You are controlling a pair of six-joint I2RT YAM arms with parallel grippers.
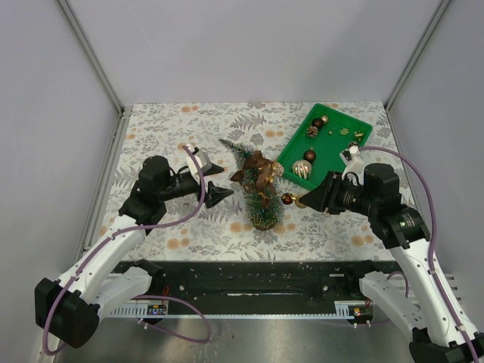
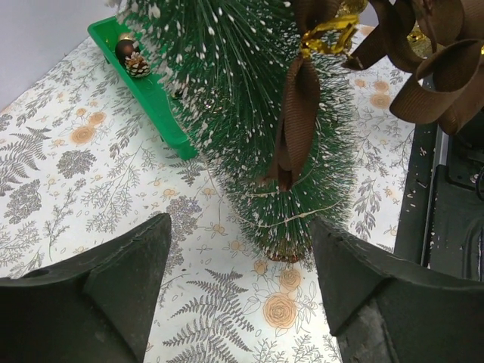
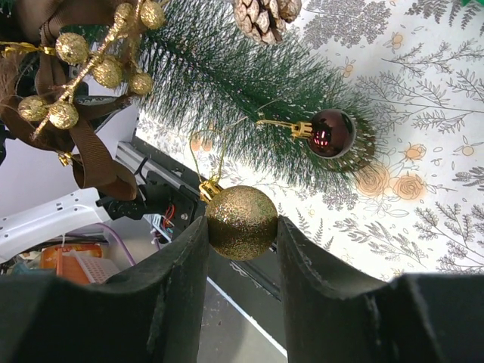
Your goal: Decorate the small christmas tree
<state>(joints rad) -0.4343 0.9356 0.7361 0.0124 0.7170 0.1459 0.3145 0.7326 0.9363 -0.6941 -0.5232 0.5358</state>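
The small christmas tree (image 1: 255, 185) stands on its round base mid-table, with a brown ribbon bow (image 1: 253, 174) and gold berries (image 3: 76, 53) on it. A pine cone (image 3: 261, 15) and a dark red bauble (image 3: 330, 132) also hang in its branches (image 3: 227, 76). My right gripper (image 1: 300, 200) is just right of the tree, shut on a gold glitter bauble (image 3: 242, 221) whose gold loop reaches toward the branches. My left gripper (image 1: 216, 181) is open just left of the tree, its fingers (image 2: 128, 287) empty, facing the lower trunk (image 2: 280, 219).
A green tray (image 1: 344, 121) lies at the back right with several ornaments in it, among them a brown ball (image 1: 309, 155) and a pine cone (image 2: 138, 66). The fern-patterned tablecloth (image 1: 174, 128) covers the table. A black rail (image 1: 249, 283) runs along the near edge.
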